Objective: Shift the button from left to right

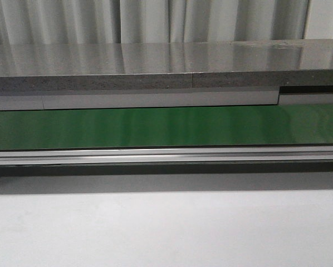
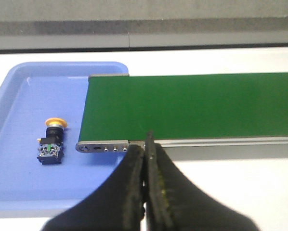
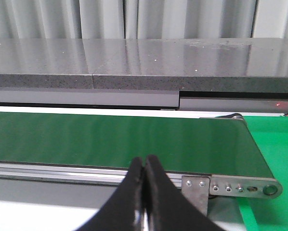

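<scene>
The button [image 2: 51, 140] lies on its side in a blue tray [image 2: 19, 173], yellow-orange cap pointing away from me, black body and dark contact block nearer. It shows only in the left wrist view. My left gripper [image 2: 145, 144] is shut and empty, hanging apart from the button, near the end of the green conveyor belt [image 2: 192, 106]. My right gripper [image 3: 144, 163] is also shut with nothing in it, in front of the belt's other end [image 3: 134, 139]. Neither gripper shows in the front view.
The belt [image 1: 166, 125] runs across the scene on an aluminium frame [image 1: 166, 154], with a grey stone ledge [image 1: 155, 67] and curtains behind. A metal end bracket [image 3: 230, 185] and a green surface [image 3: 274, 144] lie past the belt's right end. White tabletop [image 1: 166, 228] lies in front.
</scene>
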`<state>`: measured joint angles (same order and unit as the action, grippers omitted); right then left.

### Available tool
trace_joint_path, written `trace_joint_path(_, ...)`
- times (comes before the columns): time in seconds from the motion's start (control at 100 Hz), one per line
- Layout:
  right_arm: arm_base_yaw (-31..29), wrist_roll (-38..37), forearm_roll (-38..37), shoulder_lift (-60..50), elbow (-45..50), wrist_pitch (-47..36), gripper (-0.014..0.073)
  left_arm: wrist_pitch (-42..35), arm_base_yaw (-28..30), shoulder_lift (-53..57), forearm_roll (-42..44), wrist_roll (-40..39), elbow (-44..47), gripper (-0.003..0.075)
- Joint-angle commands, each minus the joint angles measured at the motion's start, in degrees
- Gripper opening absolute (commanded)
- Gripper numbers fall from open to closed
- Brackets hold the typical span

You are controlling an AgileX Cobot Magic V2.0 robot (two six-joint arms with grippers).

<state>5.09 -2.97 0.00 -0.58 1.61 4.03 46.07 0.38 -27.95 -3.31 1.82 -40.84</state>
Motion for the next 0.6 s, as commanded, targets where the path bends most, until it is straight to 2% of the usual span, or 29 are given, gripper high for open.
trace_joint_path(0.0,0.00,0.16,-0.46,-0.90,-1.08,-4.86,-0.0067,-2.42,0.14,-4.00,-0.19,-0.60,-3.15,-0.0019)
trace_joint_path(0.47,0.00,0.16,-0.46,-0.90,-1.08,-4.86,-0.0067,-1.69,0.14,-11.08,-0.19,-0.60,-3.15,-0.0015)
trace_joint_path(0.56,0.00,0.16,-0.46,-0.90,-1.08,-4.86,-0.0067,-1.79,0.14,-11.08,-0.19,-0.60,-3.15,0.0043)
trace_joint_path(0.59,0.00,0.16,-0.46,-0.90,-1.08,-4.86,-0.0067,-1.77,0.14,-11.08,-0.19,-0.60,-3.15,0.0092)
